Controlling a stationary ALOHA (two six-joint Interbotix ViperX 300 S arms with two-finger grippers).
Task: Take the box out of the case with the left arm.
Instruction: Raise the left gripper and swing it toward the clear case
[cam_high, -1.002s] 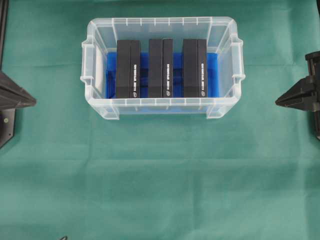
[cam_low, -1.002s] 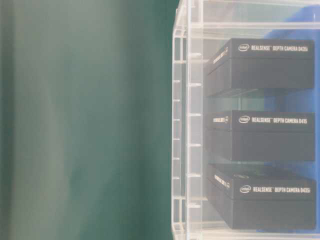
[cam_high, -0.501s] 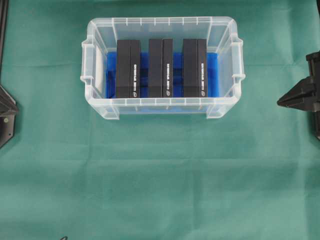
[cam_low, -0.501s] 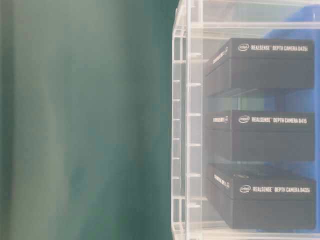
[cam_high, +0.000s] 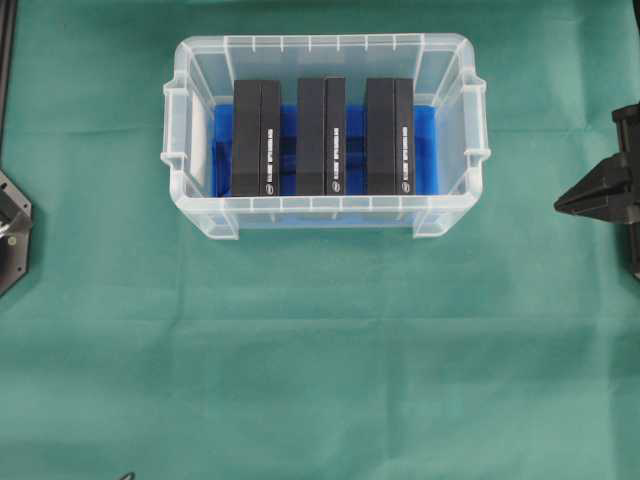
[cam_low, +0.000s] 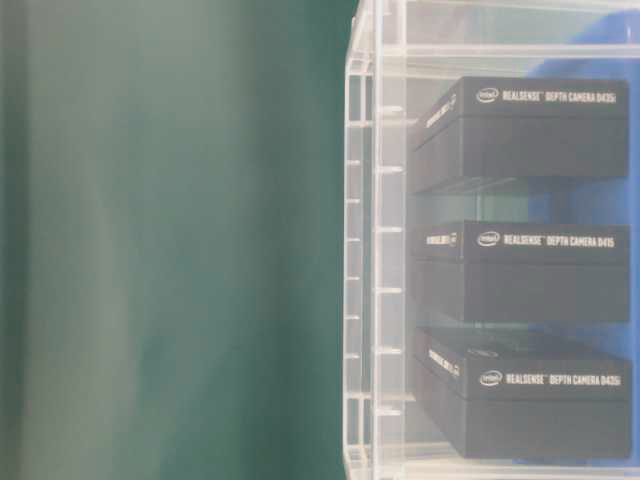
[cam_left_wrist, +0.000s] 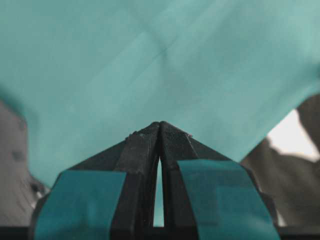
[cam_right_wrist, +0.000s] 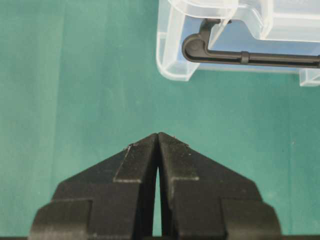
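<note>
The clear case (cam_high: 320, 43) stands at the back middle of the green cloth, blue lining on its floor. Three black boxes sit side by side in it: left (cam_high: 256, 137), middle (cam_high: 320, 136), right (cam_high: 389, 136). The table-level view shows the boxes (cam_low: 530, 130) through the case wall (cam_low: 365, 250). My left gripper (cam_left_wrist: 160, 125) is shut and empty over bare cloth, far left of the case; overhead, only a black part of the left arm (cam_high: 12, 230) shows at the edge. My right gripper (cam_high: 558, 206) (cam_right_wrist: 158, 134) is shut and empty, right of the case.
In the right wrist view a corner of the case (cam_right_wrist: 175, 50) and its black handle bar (cam_right_wrist: 240, 56) lie ahead of the shut fingers. Green cloth (cam_high: 320, 360) covers the whole table in front of the case.
The left gripper has drawn back to the left, its pointed tip leaving the overhead view. The case, the boxes and the right gripper have stayed put.
</note>
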